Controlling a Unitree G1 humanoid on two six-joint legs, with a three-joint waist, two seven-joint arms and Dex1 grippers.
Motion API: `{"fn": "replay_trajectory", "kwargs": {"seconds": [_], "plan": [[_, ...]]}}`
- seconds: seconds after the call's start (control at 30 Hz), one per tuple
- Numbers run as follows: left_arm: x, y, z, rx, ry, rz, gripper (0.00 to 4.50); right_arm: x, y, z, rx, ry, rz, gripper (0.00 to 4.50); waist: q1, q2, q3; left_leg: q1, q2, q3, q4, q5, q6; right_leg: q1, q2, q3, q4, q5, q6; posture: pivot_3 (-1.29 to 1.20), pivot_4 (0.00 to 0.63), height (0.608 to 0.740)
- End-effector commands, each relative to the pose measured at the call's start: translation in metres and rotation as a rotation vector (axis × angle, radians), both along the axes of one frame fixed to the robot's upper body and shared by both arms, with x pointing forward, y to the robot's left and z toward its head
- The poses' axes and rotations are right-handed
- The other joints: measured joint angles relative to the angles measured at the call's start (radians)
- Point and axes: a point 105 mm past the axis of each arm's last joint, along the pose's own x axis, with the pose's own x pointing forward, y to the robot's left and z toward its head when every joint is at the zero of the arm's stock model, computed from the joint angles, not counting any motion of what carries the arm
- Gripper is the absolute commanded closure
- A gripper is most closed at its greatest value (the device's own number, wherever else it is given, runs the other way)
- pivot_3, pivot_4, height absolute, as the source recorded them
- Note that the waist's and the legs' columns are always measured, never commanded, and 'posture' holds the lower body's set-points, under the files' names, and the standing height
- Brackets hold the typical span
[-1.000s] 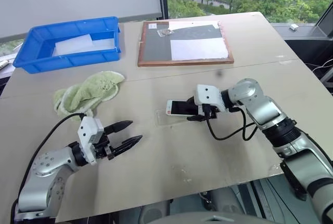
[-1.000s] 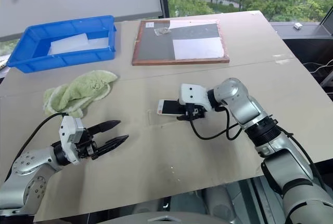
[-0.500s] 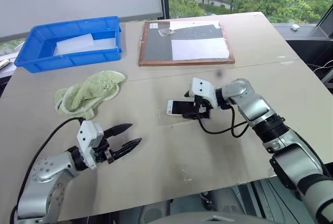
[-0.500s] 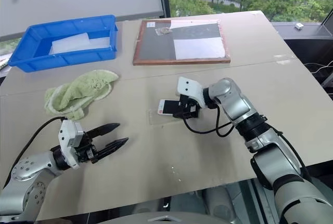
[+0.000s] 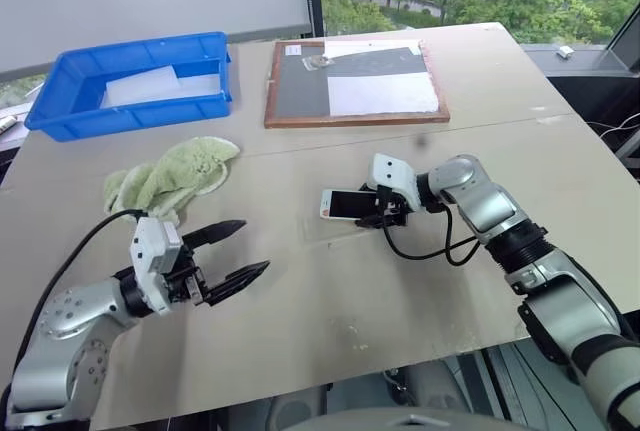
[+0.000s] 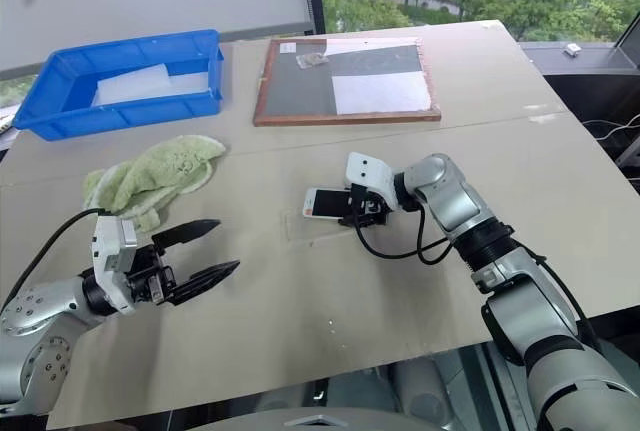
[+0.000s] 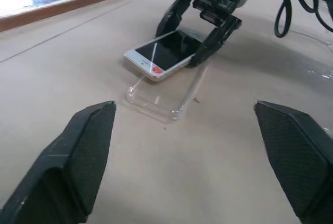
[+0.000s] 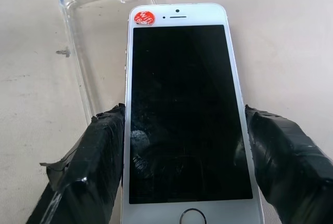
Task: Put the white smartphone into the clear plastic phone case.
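The white smartphone, dark screen up with a red sticker at its top corner, is held by its long sides in my right gripper, which is shut on it near the middle of the table. It hangs tilted, its top end over the clear plastic phone case. The case lies flat on the table, open side up, just in front of the phone. My left gripper hovers low at the near left, open wide and holding nothing, pointing toward the case. Its fingers frame the phone and case from a distance.
A crumpled green cloth lies behind the left gripper. A blue bin holding a white sheet stands at the back left. A wood-framed dark board lies at the back centre. A black cable loops on the table beside the right wrist.
My left gripper's fingers have spread wider and the hand has lifted slightly. My right gripper still holds the phone over the case, about where it was.
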Motion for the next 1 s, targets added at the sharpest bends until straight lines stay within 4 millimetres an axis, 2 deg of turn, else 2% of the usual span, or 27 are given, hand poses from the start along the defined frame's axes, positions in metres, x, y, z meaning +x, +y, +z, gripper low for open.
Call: {"fn": "replay_trajectory", "kwargs": {"seconds": [0.03, 0.27, 0.7, 1.0], "plan": [[0.0, 0.003, 0.008, 0.006, -0.026, 0.016, 0.0, -0.002, -0.002, 0.007, 0.01, -0.018, 0.018, 1.5, -0.001, 0.0, 0.0, 0.0, 0.0, 0.0, 0.0, 0.0, 0.0, 0.0, 0.0, 0.0, 0.0, 0.0, 0.0, 0.0, 0.15, 0.74], [-0.001, 0.002, 0.005, -0.009, -0.006, 0.024, 0.0, -0.019, 0.001, 0.027, -0.001, -0.09, 0.123, 1.5, 0.0, 0.0, 0.0, -0.001, 0.0, 0.0, 0.0, 0.0, 0.0, 0.0, 0.0, 0.0, 0.0, 0.0, 0.0, 0.0, 0.15, 0.74], [-0.002, 0.0, 0.001, -0.002, 0.017, 0.02, 0.0, -0.025, -0.003, 0.007, -0.17, -0.111, 0.2, 1.5, -0.001, 0.0, 0.0, 0.0, 0.0, 0.0, 0.0, 0.0, 0.0, 0.0, 0.0, 0.0, 0.0, 0.0, 0.0, 0.0, 0.15, 0.74], [-0.004, -0.002, -0.001, 0.003, 0.024, 0.017, 0.0, -0.016, 0.003, 0.008, -0.204, -0.103, 0.187, 1.5, -0.002, 0.0, 0.0, 0.0, 0.0, 0.0, 0.0, 0.0, 0.0, 0.0, 0.0, 0.001, 0.0, 0.0, 0.0, 0.0, 0.15, 0.74]]}}
